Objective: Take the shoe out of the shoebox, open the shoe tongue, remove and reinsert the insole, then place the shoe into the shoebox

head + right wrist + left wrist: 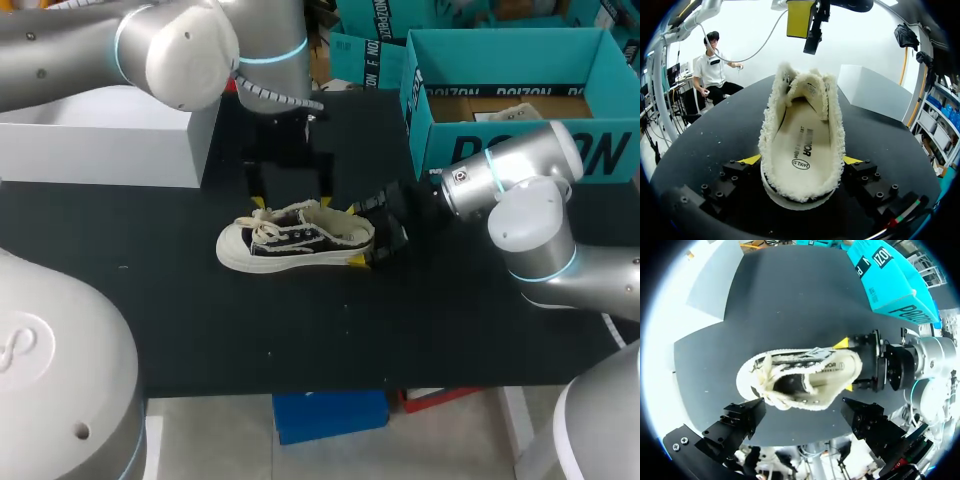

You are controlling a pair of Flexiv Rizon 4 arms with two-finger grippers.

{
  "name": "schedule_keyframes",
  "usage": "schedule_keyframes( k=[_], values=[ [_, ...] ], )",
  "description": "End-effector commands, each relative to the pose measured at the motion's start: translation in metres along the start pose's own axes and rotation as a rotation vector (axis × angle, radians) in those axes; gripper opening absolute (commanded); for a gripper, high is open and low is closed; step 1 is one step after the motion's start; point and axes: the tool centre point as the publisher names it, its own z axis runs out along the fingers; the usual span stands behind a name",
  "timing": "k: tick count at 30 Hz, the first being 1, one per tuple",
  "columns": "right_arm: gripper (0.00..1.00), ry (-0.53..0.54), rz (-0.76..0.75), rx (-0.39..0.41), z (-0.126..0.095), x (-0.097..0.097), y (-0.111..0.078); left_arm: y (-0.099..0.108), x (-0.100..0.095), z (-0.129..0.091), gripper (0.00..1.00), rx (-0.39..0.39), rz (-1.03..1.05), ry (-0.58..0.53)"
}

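A black canvas shoe (295, 240) with a white sole, cream laces and a fleecy lining stands upright on the black table, toe to the left. My right gripper (354, 236) holds its heel, a yellow tip pressed on each side. Seen from the right wrist, the cream insole (802, 147) lies flat inside the shoe (802, 130), between the right gripper's (801, 161) fingers. My left gripper (291, 202) hangs open just above the shoe's opening. From the left wrist, its black fingers (735, 422) straddle the shoe (800, 377) without touching. The teal shoebox (600, 60) stands open at the back right.
A white box (100, 140) stands at the back left, close behind my left arm. The teal shoebox (890, 280) lies beyond my right arm. Bare black table stretches in front of the shoe to the near edge.
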Motion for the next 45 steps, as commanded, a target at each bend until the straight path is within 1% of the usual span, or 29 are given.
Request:
schedule_keyframes(
  k=[1,6,11,19,27,33,37,38,43,45],
  values=[
    [0.0,0.0,0.001,0.003,0.007,-0.001,-0.002,-0.009,0.012,0.012,1.0,-0.011,-0.004,-0.076],
    [0.0,0.0,0.001,0.003,0.007,-0.001,-0.002,-0.012,0.012,0.018,1.0,0.003,-0.02,-0.118],
    [0.0,0.0,0.001,0.003,0.007,-0.001,-0.002,-0.013,0.011,0.025,1.0,-0.002,-0.035,-0.145],
    [0.0,0.0,0.001,0.003,0.007,-0.001,-0.002,-0.011,0.008,0.031,1.0,-0.006,-0.05,-0.188],
    [0.0,0.0,0.001,0.003,0.007,-0.001,-0.002,-0.012,0.004,0.037,1.0,-0.015,-0.06,-0.203],
    [0.0,0.0,0.001,0.003,0.007,-0.001,-0.002,-0.012,0.005,0.043,1.0,-0.025,-0.061,-0.209],
    [0.0,0.0,0.001,0.003,0.007,-0.001,-0.002,-0.012,0.005,0.048,0.94,-0.038,-0.06,-0.212],
    [0.0,0.0,0.001,0.003,0.007,-0.001,-0.002,-0.012,0.005,0.048,0.87,-0.04,-0.061,-0.211],
    [0.0,0.0,0.001,0.003,0.007,-0.001,-0.002,-0.013,0.005,0.051,0.68,-0.046,-0.062,-0.212],
    [0.0,0.0,0.001,0.003,0.007,-0.001,-0.002,-0.013,0.006,0.052,0.62,-0.047,-0.061,-0.213]
  ],
)
